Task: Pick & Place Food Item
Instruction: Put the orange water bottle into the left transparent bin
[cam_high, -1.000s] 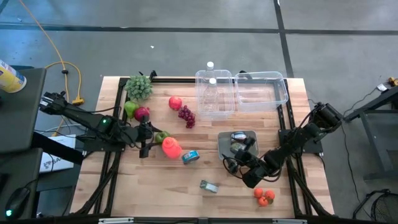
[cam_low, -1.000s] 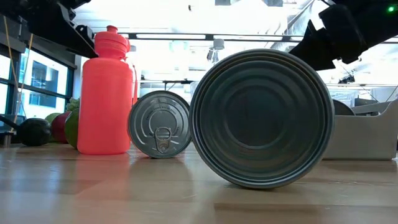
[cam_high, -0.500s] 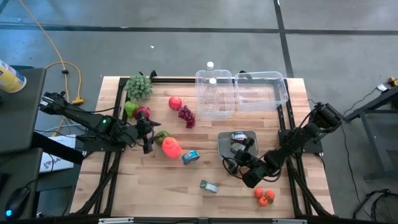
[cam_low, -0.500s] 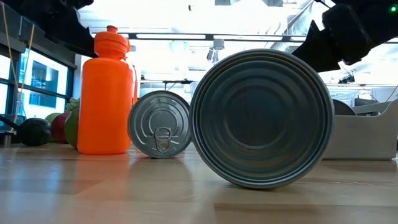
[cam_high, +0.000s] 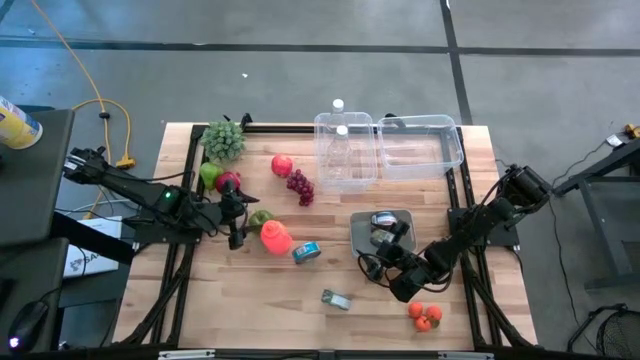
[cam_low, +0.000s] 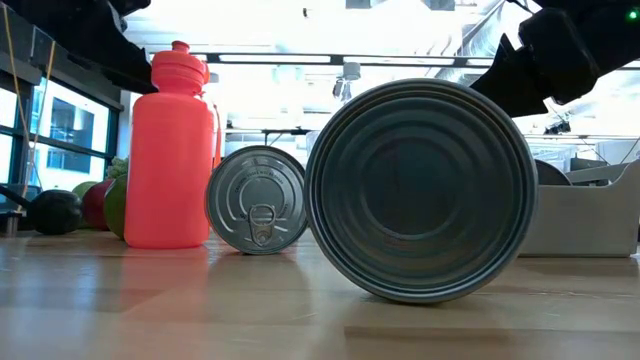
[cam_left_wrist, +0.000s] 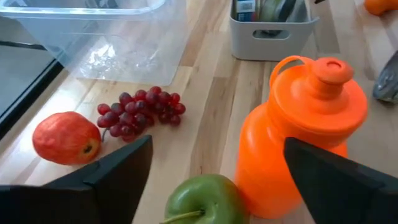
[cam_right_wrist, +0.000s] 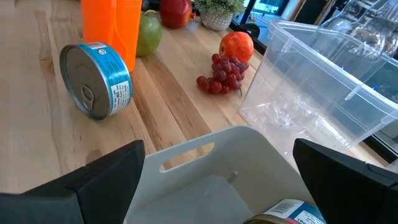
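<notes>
My left gripper (cam_high: 238, 222) is open and well above the table's left half. In the left wrist view a green apple (cam_left_wrist: 202, 199) lies on the wood between my open fingers, untouched. An orange bottle (cam_left_wrist: 301, 130) stands right beside the apple. The high view shows the apple (cam_high: 260, 217) and the bottle (cam_high: 276, 238) just right of that gripper. My right gripper (cam_high: 392, 252) is open, hovering over the near side of a grey bin (cam_right_wrist: 211, 171). A can (cam_right_wrist: 287, 211) lies in the bin.
Purple grapes (cam_high: 300, 186), a red fruit (cam_high: 282, 165), a dark red apple (cam_high: 229, 183) and a leafy green bunch (cam_high: 224, 140) lie far left. Two clear tubs (cam_high: 388, 147) stand at the far edge. A blue can (cam_high: 306, 252), a small can (cam_high: 335, 299) and orange fruits (cam_high: 425, 316) lie nearer.
My left gripper has shifted a little toward the far edge and toward the green apple; its arm now partly covers the dark red apple. My right arm and the objects have stayed put.
</notes>
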